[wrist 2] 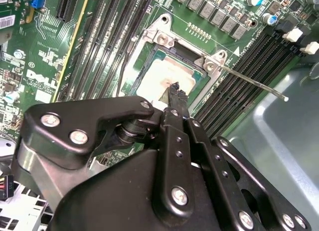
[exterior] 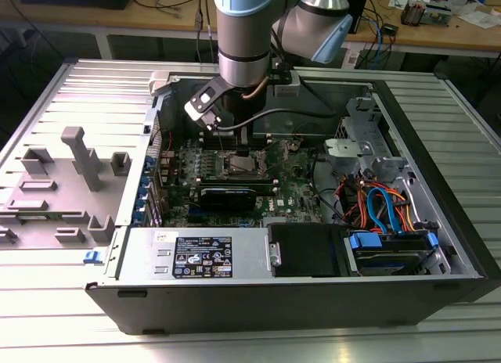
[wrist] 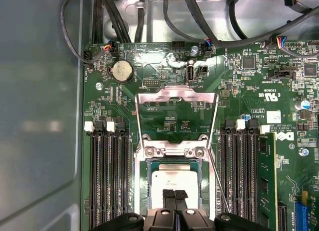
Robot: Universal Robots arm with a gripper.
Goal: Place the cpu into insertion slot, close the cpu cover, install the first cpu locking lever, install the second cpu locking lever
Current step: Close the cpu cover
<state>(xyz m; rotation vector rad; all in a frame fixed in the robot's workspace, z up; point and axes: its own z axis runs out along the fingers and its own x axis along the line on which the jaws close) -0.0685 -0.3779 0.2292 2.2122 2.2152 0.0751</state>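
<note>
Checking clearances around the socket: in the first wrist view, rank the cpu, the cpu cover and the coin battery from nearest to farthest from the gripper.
1. cpu: lying flat, right at the gripper.
2. cpu cover: swung open, beyond the cpu.
3. coin battery: past the cover, off to one side.

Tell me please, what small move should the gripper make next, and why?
Probably a short lift straight off the cpu. The cpu already lies flat in the insertion slot, while the cpu cover is swung open away from it, and the gripper hangs directly over the chip, in the path the cover would close through.
</note>
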